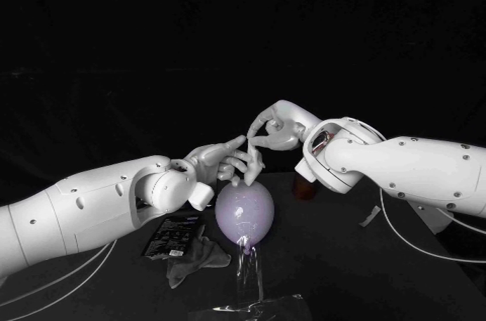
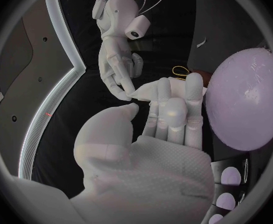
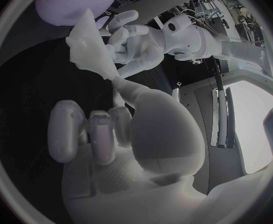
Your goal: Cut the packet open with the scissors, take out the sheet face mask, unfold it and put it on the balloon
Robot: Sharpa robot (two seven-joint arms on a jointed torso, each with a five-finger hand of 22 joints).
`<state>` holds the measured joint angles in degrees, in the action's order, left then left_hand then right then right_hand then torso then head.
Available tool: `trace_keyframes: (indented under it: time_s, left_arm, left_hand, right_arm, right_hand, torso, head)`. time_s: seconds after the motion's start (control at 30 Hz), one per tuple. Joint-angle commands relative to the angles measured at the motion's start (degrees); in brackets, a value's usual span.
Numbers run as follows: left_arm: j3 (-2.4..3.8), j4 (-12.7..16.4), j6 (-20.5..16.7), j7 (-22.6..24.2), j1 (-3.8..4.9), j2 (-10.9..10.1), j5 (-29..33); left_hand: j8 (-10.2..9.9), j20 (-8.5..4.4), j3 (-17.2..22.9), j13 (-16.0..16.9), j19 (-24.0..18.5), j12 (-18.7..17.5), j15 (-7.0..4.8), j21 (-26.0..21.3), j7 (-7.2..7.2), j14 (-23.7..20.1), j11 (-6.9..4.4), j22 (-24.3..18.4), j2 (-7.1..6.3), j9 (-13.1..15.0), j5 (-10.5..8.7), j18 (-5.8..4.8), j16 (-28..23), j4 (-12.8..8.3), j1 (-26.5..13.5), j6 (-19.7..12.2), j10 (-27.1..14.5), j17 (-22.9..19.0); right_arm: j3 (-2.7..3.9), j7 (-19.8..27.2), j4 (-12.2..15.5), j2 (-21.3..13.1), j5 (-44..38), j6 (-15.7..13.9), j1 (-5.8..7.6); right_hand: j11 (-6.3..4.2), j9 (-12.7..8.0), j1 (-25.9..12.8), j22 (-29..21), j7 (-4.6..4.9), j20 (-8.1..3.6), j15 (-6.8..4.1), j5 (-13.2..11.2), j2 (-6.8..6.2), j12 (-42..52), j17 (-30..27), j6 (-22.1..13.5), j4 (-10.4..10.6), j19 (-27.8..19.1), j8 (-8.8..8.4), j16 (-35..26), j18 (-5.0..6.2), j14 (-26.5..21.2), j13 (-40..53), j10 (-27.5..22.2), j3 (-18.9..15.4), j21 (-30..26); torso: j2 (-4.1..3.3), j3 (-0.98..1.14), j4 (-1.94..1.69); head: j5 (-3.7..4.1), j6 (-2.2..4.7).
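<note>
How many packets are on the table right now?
1. The black packet lies on the table left of the balloon, beside the left arm. The arms may hide others.

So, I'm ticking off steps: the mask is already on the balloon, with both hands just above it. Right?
Not quite. The mask is not on the balloon: the right hand holds it between its fingers. Both hands are indeed just above the balloon. The right wrist view shows the mask held clear of it.
</note>
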<state>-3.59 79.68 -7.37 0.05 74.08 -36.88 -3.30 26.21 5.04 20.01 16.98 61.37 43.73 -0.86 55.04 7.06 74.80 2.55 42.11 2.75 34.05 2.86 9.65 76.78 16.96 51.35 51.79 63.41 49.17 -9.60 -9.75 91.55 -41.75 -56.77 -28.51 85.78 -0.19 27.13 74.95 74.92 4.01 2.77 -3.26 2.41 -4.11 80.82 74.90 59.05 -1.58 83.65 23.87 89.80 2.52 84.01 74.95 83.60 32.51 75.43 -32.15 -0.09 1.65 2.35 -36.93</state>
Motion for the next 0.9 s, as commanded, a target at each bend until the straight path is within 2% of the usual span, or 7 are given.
trace_keyframes:
  time_s: [0.03,0.17,0.2,0.5,0.73,0.9]
  left_arm:
    - [0.05,-0.1,0.4,-0.6,0.04,-0.8,1.2]
    - [0.02,-0.2,-0.2,-0.5,0.04,-2.2,1.3]
    - [0.01,-0.3,-0.3,-0.5,0.04,-3.1,1.3]
    - [-0.03,0.0,0.7,-0.7,0.04,-7.1,0.8]
    - [-0.05,0.2,1.3,-1.0,0.03,-8.0,0.4]
    - [-0.11,0.4,1.8,-1.4,0.03,-8.0,-0.3]
  left_hand:
    - [1.0,-0.18,-0.9,0.7,1.6,1.2,-0.28,1.9,-0.69,1.6,-0.22,2.2,0.45,0.5,-0.09,-0.45,1.3,0.0,-0.2,0.4,1.1,2.9]
    - [1.4,-0.31,-1.3,1.0,2.2,1.6,-0.38,2.8,-0.81,2.0,-0.37,3.3,0.54,0.7,-0.03,-0.64,1.8,0.0,0.0,0.4,1.2,3.8]
    - [1.9,-0.44,-1.7,1.5,3.1,2.1,-0.54,4.0,-1.01,2.6,-0.54,4.7,0.52,1.0,-0.04,-0.89,2.4,0.0,0.3,0.5,1.4,5.3]
    - [2.6,-0.64,-2.5,2.1,3.4,2.8,-0.74,4.7,-1.21,3.2,-0.75,5.3,0.24,1.4,-0.03,-0.98,3.0,-0.1,1.0,0.4,1.4,6.5]
    - [3.0,-0.74,-2.9,2.5,3.6,3.2,-0.81,5.3,-1.27,3.5,-0.80,5.9,-0.08,1.5,-0.03,-1.06,3.4,-0.1,2.2,0.1,1.2,7.5]
    - [3.0,-0.75,-3.3,2.8,3.6,3.1,-0.66,5.8,-0.99,3.5,-0.57,6.4,-0.53,1.5,-0.03,-1.13,3.5,-0.1,3.6,-0.8,0.3,7.6]
  right_arm:
    - [0.03,0.9,-0.9,0.9,-0.2,-1.4,-0.27]
    - [0.04,1.1,-1.9,2.2,-0.4,-2.1,-0.65]
    - [0.04,1.1,-2.5,2.8,-0.7,-2.5,-0.80]
    - [0.05,1.3,-4.5,5.3,-1.1,-3.5,-1.61]
    - [0.05,1.0,-4.5,5.8,-1.1,-2.9,-2.63]
    - [-0.02,0.5,-4.1,5.2,-1.4,-2.3,-3.58]
  right_hand:
    - [-0.05,0.1,0.5,11.1,0.13,-0.19,-0.46,0.4,0.08,0.2,15.1,0.2,-0.1,0.4,0.25,0.2,0.43,6.0,8.6,1.8,0.4,-0.2]
    - [-0.02,0.1,0.6,11.1,0.16,-0.19,-0.44,0.4,0.09,0.1,15.1,0.1,-0.1,0.3,0.28,0.2,0.47,6.0,8.5,1.7,0.4,-0.4]
    - [0.00,0.1,0.6,11.1,0.18,-0.19,-0.44,0.4,0.10,0.1,15.1,0.1,-0.1,0.3,0.30,0.2,0.49,6.0,8.5,1.7,0.5,-0.5]
    - [0.00,0.1,0.6,11.0,0.20,-0.19,-0.43,0.4,0.10,0.1,15.1,0.1,-0.1,0.3,0.30,0.2,0.50,6.0,8.5,1.7,0.5,-0.5]
    - [0.03,0.1,0.6,11.0,0.23,-0.19,-0.42,0.4,0.10,-0.1,15.1,0.0,-0.2,0.3,0.32,0.2,0.51,6.0,8.4,1.6,0.6,-0.6]
    - [0.04,0.2,0.7,11.0,0.25,-0.18,-0.41,0.4,0.11,-0.1,15.1,0.0,-0.2,0.2,0.33,0.2,0.54,6.0,8.4,1.6,0.6,-0.7]
  torso:
    - [-0.04,0.02,0.03]
    - [-0.07,-0.01,-0.07]
    - [-0.06,-0.04,-0.12]
    - [0.00,-0.19,-0.06]
    - [0.05,-0.09,-0.10]
    - [0.05,0.04,0.13]
  head:
    - [0.07,-0.10]
    - [0.21,-0.27]
    - [0.34,-0.36]
    - [0.59,-0.70]
    - [0.21,-0.90]
    - [-0.12,-1.04]
